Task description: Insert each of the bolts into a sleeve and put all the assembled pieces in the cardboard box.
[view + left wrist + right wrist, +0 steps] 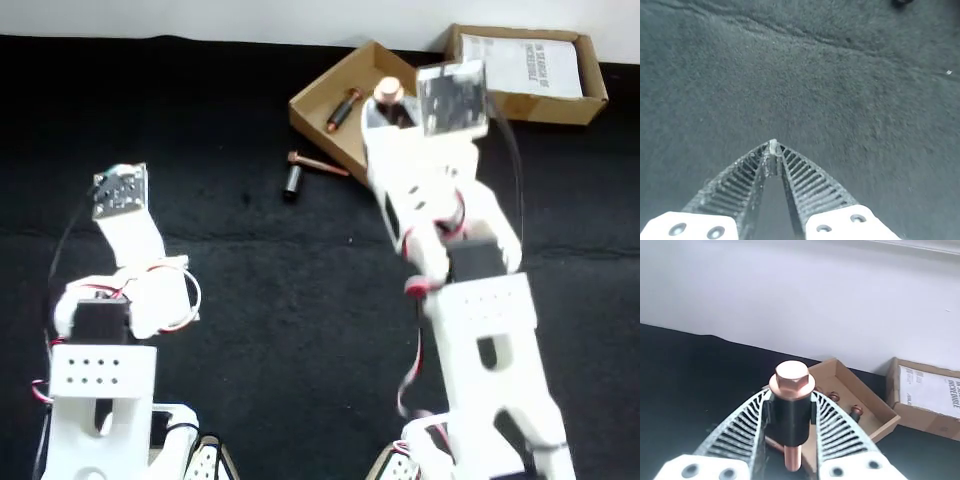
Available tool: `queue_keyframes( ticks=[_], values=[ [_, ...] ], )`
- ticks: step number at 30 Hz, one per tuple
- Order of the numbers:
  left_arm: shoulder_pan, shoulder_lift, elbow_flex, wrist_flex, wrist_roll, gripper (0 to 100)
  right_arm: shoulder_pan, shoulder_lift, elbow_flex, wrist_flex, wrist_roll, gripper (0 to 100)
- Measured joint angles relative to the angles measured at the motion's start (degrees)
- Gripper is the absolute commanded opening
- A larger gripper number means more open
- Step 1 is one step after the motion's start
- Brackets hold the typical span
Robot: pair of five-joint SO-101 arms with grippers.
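Closest in, from the right wrist view, the right gripper (791, 399) has its fingers (747, 427) pinched onto a black sleeve (788, 420). A copper bolt (791, 377) runs through the sleeve, with the hex head sitting on top and the shank poking out underneath. The fingers are only as far apart as the sleeve is wide. Behind that you can see the cardboard box (867, 390) sitting open. This view doesn't give you height, but the high view does, and there the held piece hangs over the box, not down inside it. The high view also shows one finished piece (343, 108) already lying in the box, slanted across its floor. A loose bolt (318, 163) sits on the cloth just outside the box's near wall. A loose sleeve (292, 182) is right beside the bolt, on the side away from the box. The left wrist view is well away from the box. There the left gripper (773, 148) has its fingers pressed together at the tips with nothing between them, and it hangs over the black cloth (840, 90). Farthest back, past the cardboard box, there's a second box (550, 108) with a printed sheet in it.
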Motion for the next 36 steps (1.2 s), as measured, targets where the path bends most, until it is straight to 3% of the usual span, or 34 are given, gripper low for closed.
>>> queue_keyframes(
  ticks=[9, 14, 24, 36],
  values=[
    [0.0, 0.1, 16.4, -22.7, 0.0, 1, 4.7, 28.0, -28.1, 2.4, 0.0, 0.7],
    [0.0, 0.1, 23.6, -30.5, 0.1, 1, 7.0, 43.5, -40.8, 2.4, 0.0, 0.7],
    [0.0, 0.1, 31.4, -38.9, 0.1, 1, 9.5, 67.3, -48.3, 2.5, 0.0, 0.7],
    [-0.1, 0.1, 32.4, -40.0, 0.1, 1, 9.3, 80.4, -62.6, 2.5, 4.5, 0.7]
  ],
)
